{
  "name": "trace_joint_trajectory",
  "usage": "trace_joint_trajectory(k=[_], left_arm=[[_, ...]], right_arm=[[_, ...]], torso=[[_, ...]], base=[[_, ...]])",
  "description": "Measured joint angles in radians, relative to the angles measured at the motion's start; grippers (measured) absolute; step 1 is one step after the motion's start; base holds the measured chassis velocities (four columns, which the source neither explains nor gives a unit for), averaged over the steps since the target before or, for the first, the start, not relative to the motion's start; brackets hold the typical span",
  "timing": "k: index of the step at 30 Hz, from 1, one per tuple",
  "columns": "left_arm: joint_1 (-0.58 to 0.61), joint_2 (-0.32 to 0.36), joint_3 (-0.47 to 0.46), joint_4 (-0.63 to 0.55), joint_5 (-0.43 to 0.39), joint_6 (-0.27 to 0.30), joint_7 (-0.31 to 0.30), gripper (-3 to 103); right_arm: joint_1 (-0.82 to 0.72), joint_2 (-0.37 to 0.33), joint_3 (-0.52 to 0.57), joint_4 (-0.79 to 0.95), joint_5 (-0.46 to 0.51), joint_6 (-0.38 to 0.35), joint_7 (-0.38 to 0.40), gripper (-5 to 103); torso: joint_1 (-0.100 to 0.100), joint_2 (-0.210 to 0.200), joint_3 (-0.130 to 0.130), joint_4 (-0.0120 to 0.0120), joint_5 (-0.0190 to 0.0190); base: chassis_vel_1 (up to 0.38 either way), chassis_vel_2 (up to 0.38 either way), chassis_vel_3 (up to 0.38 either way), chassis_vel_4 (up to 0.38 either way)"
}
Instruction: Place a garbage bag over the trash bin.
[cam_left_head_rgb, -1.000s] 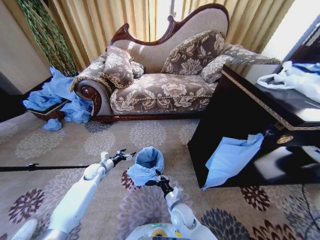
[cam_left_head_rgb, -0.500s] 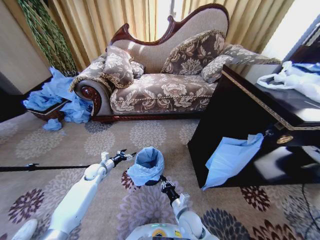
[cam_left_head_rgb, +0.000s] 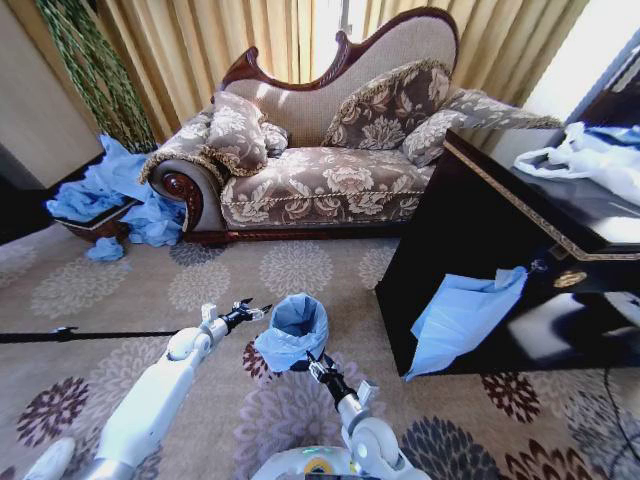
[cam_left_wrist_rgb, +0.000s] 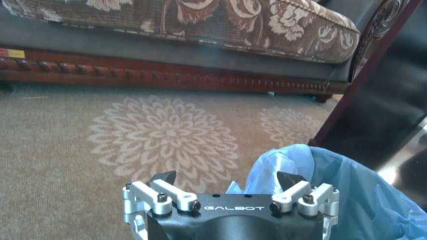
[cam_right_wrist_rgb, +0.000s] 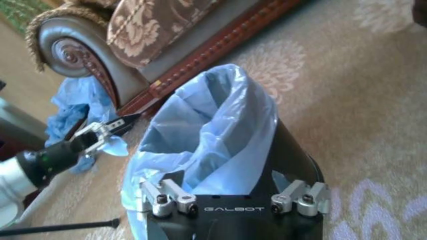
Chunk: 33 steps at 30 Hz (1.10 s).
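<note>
Two grippers flank the trash bin (cam_right_wrist_rgb: 297, 155), its garbage bag (cam_left_head_rgb: 292, 330) draped over: left gripper (cam_left_head_rgb: 245, 311) spread wide, right gripper (cam_left_head_rgb: 316, 365) spread, empty.

White, rounded arm shells taper to black wrists. Left gripper (cam_left_wrist_rgb: 227, 181) and right gripper (cam_right_wrist_rgb: 231, 192): black bodies marked GALBOT, silver brackets with dark screws, black pointed fingertips (cam_left_wrist_rgb: 163, 177).
</note>
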Motion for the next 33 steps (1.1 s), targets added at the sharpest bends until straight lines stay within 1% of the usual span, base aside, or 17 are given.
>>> trace_joint_trajectory(k=[1,2,3,4,9,17,21,22,23,26,27,29,31,32,33], left_arm=[[-0.001,0.000,0.001,0.001,0.000,-0.002,0.001,100],[-0.001,0.000,0.001,0.001,0.000,-0.002,0.001,100],[-0.002,-0.001,0.002,0.003,0.000,-0.003,0.001,100],[-0.004,-0.001,0.002,0.004,0.000,-0.004,0.002,100],[-0.008,0.000,0.003,0.010,0.000,-0.011,0.002,100],[-0.008,0.002,-0.001,0.013,-0.001,-0.015,0.000,100],[-0.007,0.001,-0.001,0.013,-0.001,-0.016,-0.001,100],[-0.008,0.000,-0.001,0.013,-0.001,-0.016,-0.002,100],[-0.009,0.001,-0.001,0.012,-0.001,-0.016,-0.003,100],[-0.012,0.001,0.000,0.011,-0.002,-0.016,-0.004,100],[-0.013,0.000,0.000,0.011,-0.002,-0.016,-0.004,100],[-0.013,0.000,0.001,0.011,-0.002,-0.016,-0.004,100],[-0.013,-0.001,0.001,0.011,-0.002,-0.017,-0.005,100],[-0.013,-0.001,0.001,0.011,-0.002,-0.017,-0.005,100],[-0.012,-0.002,0.001,0.011,-0.002,-0.017,-0.005,100]], right_arm=[[0.003,0.007,0.004,-0.005,0.022,-0.004,0.000,91],[0.003,0.007,0.004,-0.005,0.022,-0.004,0.000,91],[0.007,0.014,0.009,-0.010,0.048,-0.009,0.000,96],[0.009,0.021,0.014,-0.013,0.074,-0.012,0.001,99],[0.014,0.032,0.027,-0.028,0.132,-0.031,-0.011,100],[0.027,0.044,0.034,-0.049,0.179,-0.041,-0.038,100],[0.027,0.048,0.036,-0.055,0.185,-0.043,-0.049,100],[0.026,0.050,0.036,-0.057,0.189,-0.047,-0.055,102],[0.024,0.051,0.037,-0.059,0.190,-0.048,-0.059,102],[0.022,0.058,0.040,-0.065,0.195,-0.049,-0.068,98],[0.022,0.061,0.042,-0.069,0.197,-0.049,-0.072,94],[0.022,0.065,0.044,-0.073,0.197,-0.049,-0.076,94],[0.024,0.069,0.046,-0.079,0.197,-0.047,-0.086,84],[0.024,0.069,0.046,-0.079,0.197,-0.047,-0.086,84],[0.024,0.071,0.047,-0.081,0.197,-0.045,-0.088,79]], torso=[[0.000,0.000,0.000,0.0000,0.0000],[0.000,0.000,0.000,0.0000,0.0000],[0.000,0.000,0.000,0.0000,0.0000],[0.000,0.000,0.000,0.0000,0.0001],[0.000,0.000,0.000,0.0000,0.0000],[0.000,0.000,0.000,0.0000,0.0000],[0.000,0.000,0.000,0.0000,0.0000],[0.000,0.000,0.000,0.0000,0.0000],[0.000,0.000,0.000,0.0001,0.0000],[0.000,0.000,0.000,0.0000,0.0000],[0.000,0.000,0.000,0.0000,0.0000],[0.000,0.000,0.000,0.0000,0.0000],[0.000,0.000,0.000,-0.0001,0.0001],[0.000,0.000,0.000,-0.0001,0.0001],[0.000,0.000,0.000,0.0001,0.0002]], base=[[0.000,0.000,0.000,0.000],[0.000,0.000,0.000,0.000],[0.000,0.000,0.000,0.000],[0.000,0.000,0.000,0.000],[0.000,0.000,0.000,0.000],[0.000,0.000,0.000,0.000],[0.000,0.000,0.000,0.000],[0.000,0.000,0.000,0.000],[0.000,0.000,0.000,0.000],[0.000,0.000,0.000,0.000],[0.000,0.000,0.000,0.000],[0.000,0.000,0.000,0.000],[0.000,0.000,0.000,0.000],[0.000,0.000,0.000,0.000],[0.000,0.000,0.000,0.000]])
